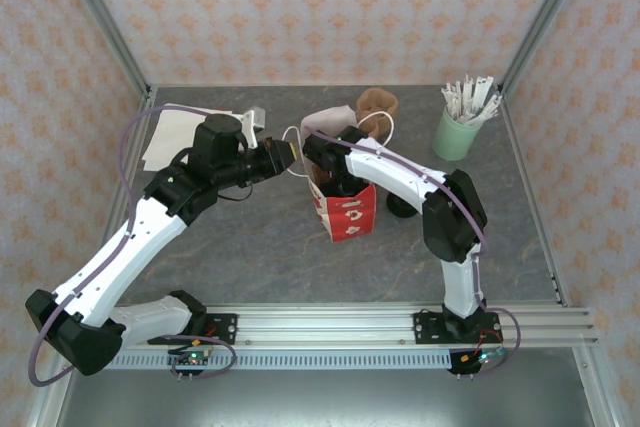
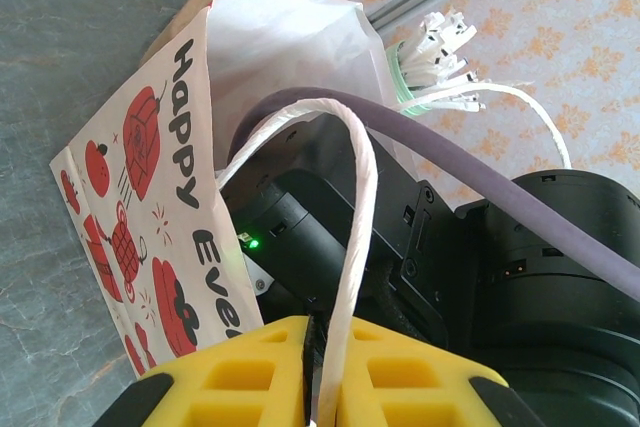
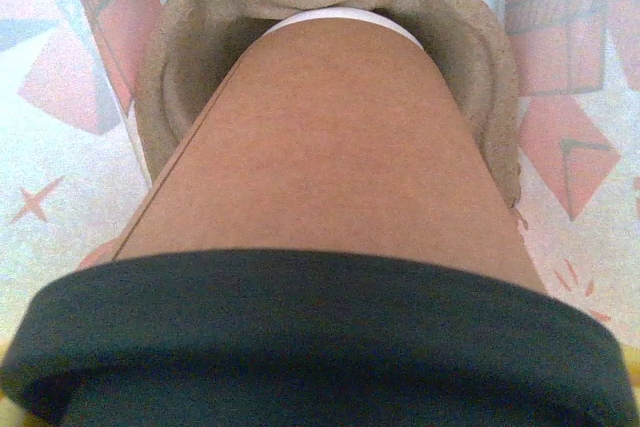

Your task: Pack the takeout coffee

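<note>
- Left tool point(image 2: 325, 332): closed on the white twisted-paper handle point(image 2: 358, 207) of the bag point(image 1: 350, 209), yellow fingers point(image 2: 250, 377) pressed together with the handle cord pinched between them.
- Bag: red-and-white, printed, upright near the middle of the tabletop point(image 1: 250, 247), mouth open upward.
- Second handle loop point(image 1: 385, 125): free, at the far side of the bag mouth.
- Right tool point(image 1: 320, 175): lowered through the bag mouth, fingertips hidden by the bag wall. Open or gripping: cannot tell.
- Right arm point(image 1: 400, 172): stretched across from the right, black wrist inside the bag mouth. Purple cable point(image 2: 520, 187) draped over it in the left wrist view.
- Coffee cup point(image 3: 320, 147): inside the bag, directly ahead of the right wrist camera. Brown sleeve toward the camera, white part point(image 3: 340, 19) at the far end, seated in a round pocket of a pulp tray point(image 3: 480, 47).
- Bag walls close on both sides of the tray, red print showing through from outside.
- Dark rounded band point(image 3: 320, 337) across the bottom of the right wrist view, overlapping the near end of the sleeve. Nature not determinable.
- Mint-green cup point(image 1: 455, 134) of paper-wrapped sticks point(image 1: 470, 97): upright at the far right of the tabletop, well apart from the bag.
- Brown pulp piece point(image 1: 378, 102): just behind the bag.
- White sheets point(image 1: 180, 137): flat at the far left, behind the left arm.
</note>
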You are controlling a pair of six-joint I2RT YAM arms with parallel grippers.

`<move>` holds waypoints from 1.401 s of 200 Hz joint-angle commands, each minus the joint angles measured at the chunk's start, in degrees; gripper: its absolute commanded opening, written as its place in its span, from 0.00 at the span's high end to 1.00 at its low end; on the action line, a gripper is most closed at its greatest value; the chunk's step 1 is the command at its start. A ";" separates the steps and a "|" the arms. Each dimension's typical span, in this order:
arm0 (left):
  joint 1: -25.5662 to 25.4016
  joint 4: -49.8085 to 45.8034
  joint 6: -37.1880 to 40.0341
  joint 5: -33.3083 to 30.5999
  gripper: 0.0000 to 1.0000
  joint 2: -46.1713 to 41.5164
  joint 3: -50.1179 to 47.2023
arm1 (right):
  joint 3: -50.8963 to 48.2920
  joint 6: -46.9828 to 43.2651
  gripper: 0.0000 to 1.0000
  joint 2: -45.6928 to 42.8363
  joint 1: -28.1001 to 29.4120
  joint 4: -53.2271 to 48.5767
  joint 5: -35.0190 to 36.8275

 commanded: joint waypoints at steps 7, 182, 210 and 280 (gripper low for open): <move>-0.58 -0.42 0.34 -1.35 0.86 0.41 1.83 | 0.72 -0.25 0.19 0.57 -0.66 0.28 1.97; -2.33 -0.16 0.56 -2.23 0.90 1.56 2.24 | 6.85 0.09 0.20 -1.05 -0.70 -5.63 1.93; -2.40 -0.33 0.68 -2.43 0.91 1.50 2.11 | 7.75 0.20 0.20 -1.40 -0.70 -6.87 2.35; -2.45 -0.75 1.03 -2.93 0.91 1.43 2.07 | 8.76 0.40 0.20 -2.06 -0.66 -8.34 2.06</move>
